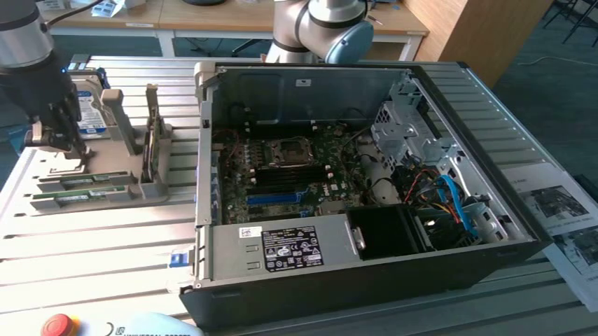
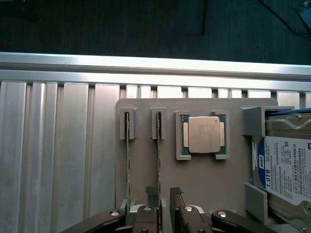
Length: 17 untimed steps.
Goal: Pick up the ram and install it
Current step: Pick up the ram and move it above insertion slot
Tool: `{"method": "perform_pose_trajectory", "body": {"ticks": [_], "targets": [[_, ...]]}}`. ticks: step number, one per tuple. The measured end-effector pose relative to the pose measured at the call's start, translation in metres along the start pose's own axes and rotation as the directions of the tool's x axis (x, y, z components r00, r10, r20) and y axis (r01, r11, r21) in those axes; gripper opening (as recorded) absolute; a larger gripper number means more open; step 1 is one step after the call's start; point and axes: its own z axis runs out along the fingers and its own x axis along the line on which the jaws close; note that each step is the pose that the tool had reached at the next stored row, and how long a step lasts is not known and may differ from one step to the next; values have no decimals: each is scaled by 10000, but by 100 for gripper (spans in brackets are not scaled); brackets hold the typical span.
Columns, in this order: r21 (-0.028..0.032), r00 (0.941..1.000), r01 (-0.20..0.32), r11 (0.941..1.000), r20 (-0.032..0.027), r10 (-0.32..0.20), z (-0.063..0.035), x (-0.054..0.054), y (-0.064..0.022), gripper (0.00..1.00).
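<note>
The gripper point(image 1: 54, 140) hangs directly over the grey parts fixture point(image 2: 204, 179), on the exterior view's left, well apart from the open computer case point(image 1: 374, 280). Its fingers point(image 2: 152, 196) stand slightly apart and hold nothing.

The ram point(image 2: 159, 150) stands on edge in a slotted holder, so both flat faces are exposed for a pinch grasp. It is the stick nearer the processor point(image 2: 205, 134), and the gap between the fingers lies just beside its line. A second RAM stick point(image 2: 128, 150) stands parallel in the adjacent slot. A hard drive point(image 2: 286, 170) occupies the fixture's far bay.

The ram is not yet grasped, and the blue motherboard slots point(image 1: 276, 198) are unfilled.
</note>
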Motion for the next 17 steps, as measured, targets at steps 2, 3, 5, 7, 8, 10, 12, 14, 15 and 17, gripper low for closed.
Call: {"method": "perform_pose_trajectory", "body": {"ticks": [2,3,5,7,8,10,12,14,15,17], "targets": [[-1,10000,-1,10000,-1,1,-2,31,0,24],[0,10000,0,10000,0,0,-1,46,-1,24],[0,10000,-2,10000,0,2,-2,76,-1,24],[-1,10000,-3,10000,0,3,-3,105,-1,24],[-1,10000,-5,10000,0,5,-4,120,-1,24],[0,10000,-8,10000,0,8,-4,149,-2,24],[-1,10000,-10,10000,0,10,-5,176,-2,24],[0,10000,-13,10000,0,13,-5,201,-3,24],[0,10000,-15,10000,0,15,-6,215,-3,24],[0,10000,-16,10000,0,16,-6,238,-4,24]]}}
